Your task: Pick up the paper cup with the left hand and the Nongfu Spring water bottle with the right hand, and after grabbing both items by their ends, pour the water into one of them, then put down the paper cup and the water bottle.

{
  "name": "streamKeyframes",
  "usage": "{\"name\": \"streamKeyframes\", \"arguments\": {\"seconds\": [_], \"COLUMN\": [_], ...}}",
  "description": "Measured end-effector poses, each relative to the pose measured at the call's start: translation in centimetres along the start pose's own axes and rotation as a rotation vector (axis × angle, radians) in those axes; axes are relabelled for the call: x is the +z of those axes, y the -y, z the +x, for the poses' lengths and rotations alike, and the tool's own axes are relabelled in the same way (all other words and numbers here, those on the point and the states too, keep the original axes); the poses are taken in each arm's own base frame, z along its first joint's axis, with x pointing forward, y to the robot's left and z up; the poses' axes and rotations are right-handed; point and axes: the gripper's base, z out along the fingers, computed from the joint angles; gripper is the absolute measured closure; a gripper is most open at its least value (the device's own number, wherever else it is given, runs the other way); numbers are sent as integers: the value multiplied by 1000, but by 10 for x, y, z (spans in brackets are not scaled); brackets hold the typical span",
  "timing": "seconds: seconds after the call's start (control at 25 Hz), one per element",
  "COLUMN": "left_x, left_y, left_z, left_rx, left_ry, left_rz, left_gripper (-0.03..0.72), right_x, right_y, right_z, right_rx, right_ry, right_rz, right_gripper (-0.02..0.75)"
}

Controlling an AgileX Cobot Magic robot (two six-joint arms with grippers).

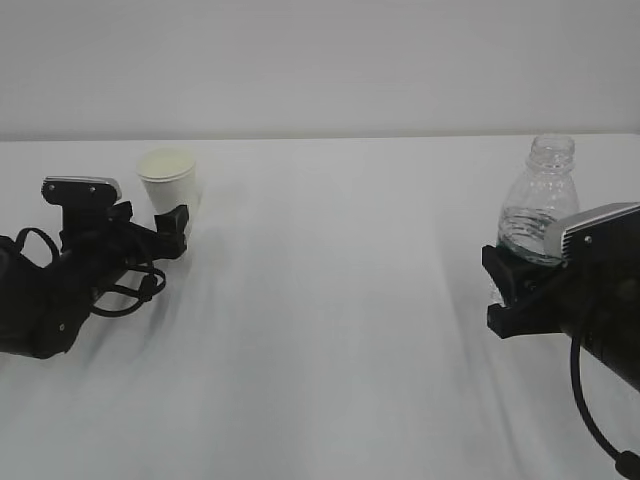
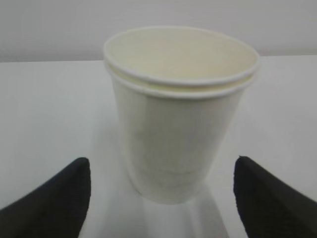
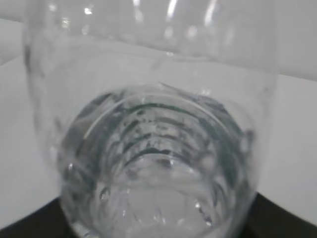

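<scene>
Left wrist view: small white tapered paper cup (image 2: 181, 119), light, crushable; left hand (image 2: 161, 196) wide around its base. Ribbed clear plastic bottle (image 1: 538, 200), slippery; right hand (image 1: 520, 285) grips low.

Prob. a lab/test setup: bare white table (image 1: 330, 330), blank wall (image 1: 320, 60).

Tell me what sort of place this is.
Probably a lab test bench: a bare white table against a blank wall, holding only a paper cup and an uncapped water bottle, each flanked by a black robot gripper.
</scene>
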Motion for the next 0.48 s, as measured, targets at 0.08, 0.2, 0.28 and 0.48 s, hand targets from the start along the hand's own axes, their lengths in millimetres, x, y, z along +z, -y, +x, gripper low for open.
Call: {"name": "streamKeyframes", "arguments": {"seconds": [0.08,0.2,0.28,0.48], "left_x": [4,8,11,16], "left_y": [2,5,6,5], "left_z": [0,-2,-3,-7], "left_rx": [8,22,25,27], "left_ry": [8,19,27,49], "left_rz": [18,51,58,61], "left_gripper": [29,29,31,36], "right_x": [0,0,0,0], "right_y": [0,0,0,0], "right_z": [0,0,0,0], "right_rx": [0,0,0,0], "right_ry": [0,0,0,0], "right_rz": [0,0,0,0], "right_gripper": [351,352,352,352]}}
